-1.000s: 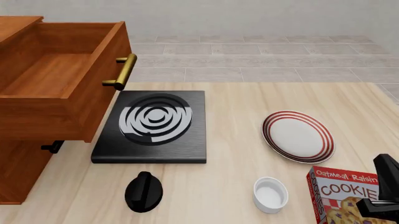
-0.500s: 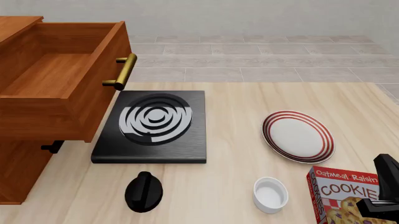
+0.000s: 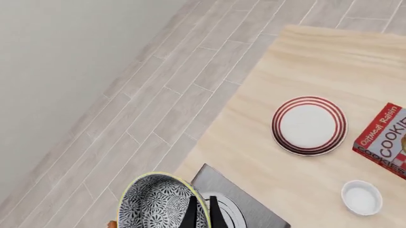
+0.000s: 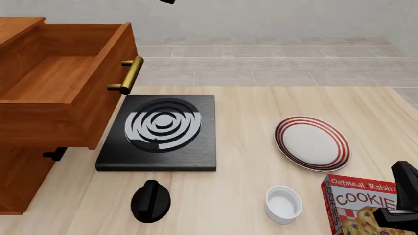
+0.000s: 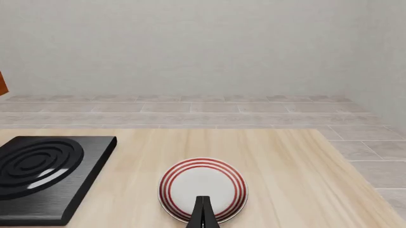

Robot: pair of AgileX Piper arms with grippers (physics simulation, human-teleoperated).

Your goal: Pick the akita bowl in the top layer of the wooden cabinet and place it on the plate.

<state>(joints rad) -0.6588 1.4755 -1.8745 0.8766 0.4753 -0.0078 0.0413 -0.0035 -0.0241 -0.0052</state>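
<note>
The bowl (image 3: 159, 203) is held by its rim in the closed left gripper (image 3: 200, 213), high over the stove (image 3: 244, 209). The plate (image 4: 312, 142) lies bare on the table (image 4: 248, 161). The right gripper's (image 5: 202, 213) fingers are seen pressed together, holding nothing.

Light wooden table (image 4: 248, 161) carrying wooden cabinet (image 4: 26, 166), black stove slab (image 4: 160, 132), plate (image 4: 312, 143), white cup (image 4: 283, 203), cookie box (image 4: 360, 203), black knob (image 4: 150, 200)
</note>
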